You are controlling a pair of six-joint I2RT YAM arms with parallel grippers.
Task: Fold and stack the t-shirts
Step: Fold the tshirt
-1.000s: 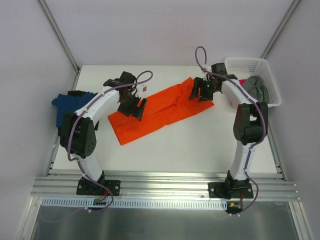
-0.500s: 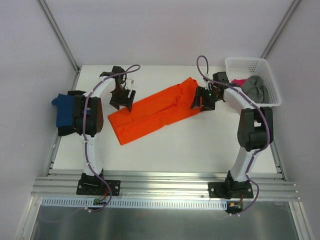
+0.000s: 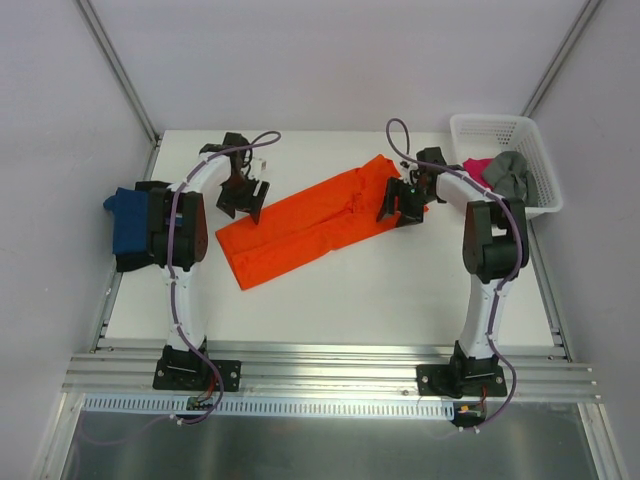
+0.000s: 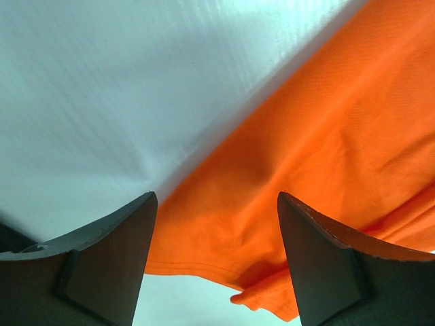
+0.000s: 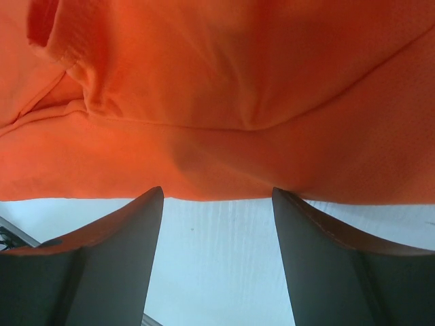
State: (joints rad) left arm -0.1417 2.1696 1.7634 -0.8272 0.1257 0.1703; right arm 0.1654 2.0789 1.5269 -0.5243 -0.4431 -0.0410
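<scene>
On white table, orange t-shirt, left tool and right tool spread wide, empty

In front of the orange t-shirt the white table lies bare — broad room to pass. Right of the shirt the white lattice basket blocks the far corner. Left of it, a folded dark blue t-shirt crowds the table's edge.

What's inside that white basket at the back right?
A crumpled grey shirt and a bit of pink cloth beside it lie in the white basket. Anything beneath them is covered.
</scene>
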